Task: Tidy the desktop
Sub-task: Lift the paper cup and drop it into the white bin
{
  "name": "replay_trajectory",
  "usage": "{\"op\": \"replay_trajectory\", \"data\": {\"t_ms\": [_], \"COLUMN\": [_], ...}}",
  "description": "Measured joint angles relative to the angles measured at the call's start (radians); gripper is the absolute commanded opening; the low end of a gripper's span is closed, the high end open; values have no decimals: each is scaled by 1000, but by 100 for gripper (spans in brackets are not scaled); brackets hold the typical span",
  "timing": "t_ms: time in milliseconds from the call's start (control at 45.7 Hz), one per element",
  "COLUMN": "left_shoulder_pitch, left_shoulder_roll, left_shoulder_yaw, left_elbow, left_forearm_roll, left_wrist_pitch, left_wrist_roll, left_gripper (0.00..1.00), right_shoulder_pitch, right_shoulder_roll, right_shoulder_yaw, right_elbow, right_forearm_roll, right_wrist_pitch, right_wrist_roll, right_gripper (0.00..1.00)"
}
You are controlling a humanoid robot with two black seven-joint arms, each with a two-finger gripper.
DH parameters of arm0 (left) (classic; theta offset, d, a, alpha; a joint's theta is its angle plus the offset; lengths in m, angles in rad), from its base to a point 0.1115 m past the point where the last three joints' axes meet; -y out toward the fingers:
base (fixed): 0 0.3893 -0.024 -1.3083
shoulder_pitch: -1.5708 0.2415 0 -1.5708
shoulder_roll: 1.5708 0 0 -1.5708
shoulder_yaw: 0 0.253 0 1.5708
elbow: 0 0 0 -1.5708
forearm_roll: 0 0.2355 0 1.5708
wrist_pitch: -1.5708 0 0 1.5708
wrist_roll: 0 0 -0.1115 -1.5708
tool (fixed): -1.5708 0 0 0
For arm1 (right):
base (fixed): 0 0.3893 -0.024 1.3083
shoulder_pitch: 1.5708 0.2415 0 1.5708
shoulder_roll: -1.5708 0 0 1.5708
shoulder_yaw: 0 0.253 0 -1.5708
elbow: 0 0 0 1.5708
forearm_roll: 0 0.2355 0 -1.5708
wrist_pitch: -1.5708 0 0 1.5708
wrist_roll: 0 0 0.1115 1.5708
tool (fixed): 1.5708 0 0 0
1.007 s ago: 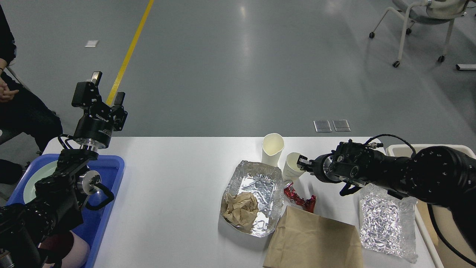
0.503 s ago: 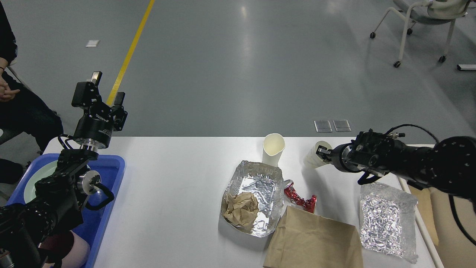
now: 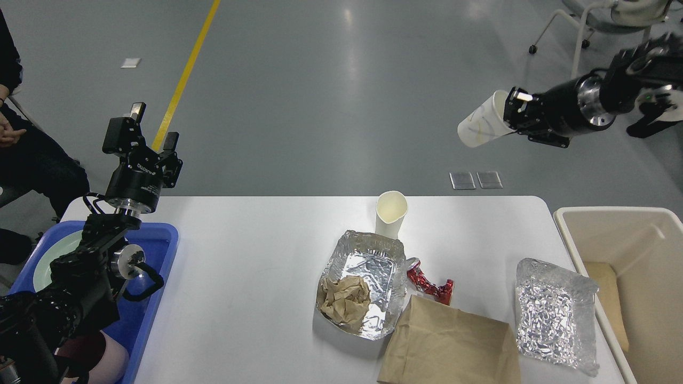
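Observation:
The white desktop [image 3: 256,256] carries an upright paper cup [image 3: 391,213], a foil tray [image 3: 363,282] holding crumpled brown paper [image 3: 346,298], a red wrapper [image 3: 429,285], a brown paper bag [image 3: 453,346] and a flat silvery plastic wrapper. High at the upper right, my right gripper [image 3: 512,113] is shut on the rim of a second paper cup [image 3: 480,128], tipped sideways in the air well above the desktop. My left gripper [image 3: 152,125] stands open and empty above the table's left end.
A blue tray [image 3: 155,266] with a pale green plate [image 3: 53,256] sits at the left edge under my left arm. A beige bin [image 3: 624,250] stands off the right end. A seated person [image 3: 21,138] is at far left, a wheeled chair [image 3: 603,32] at upper right.
My right gripper has lifted the second paper cup off the desktop, carrying it up and to the right, with the cup now tipped sideways. The left arm has not moved.

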Motion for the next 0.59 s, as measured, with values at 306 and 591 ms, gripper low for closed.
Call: {"op": "replay_trajectory", "data": {"t_ms": [306,591], "left_shoulder_pitch": [0,0], "left_shoulder_roll": [0,0], "left_shoulder_yaw": [0,0], "left_elbow": [0,0], "left_forearm_roll": [0,0], "left_wrist_pitch": [0,0], "left_wrist_roll": [0,0], "left_gripper": [96,96], "right_shoulder_pitch": [-71,-494], "right_shoulder_roll": [-103,-165], "right_shoulder_yaw": [-17,35], "right_elbow": [-66,-256], "right_forearm_roll": [-1,14], "right_wrist_pitch": [-23,-256], "right_wrist_roll": [-1,-2], "right_gripper": [0,0]}}
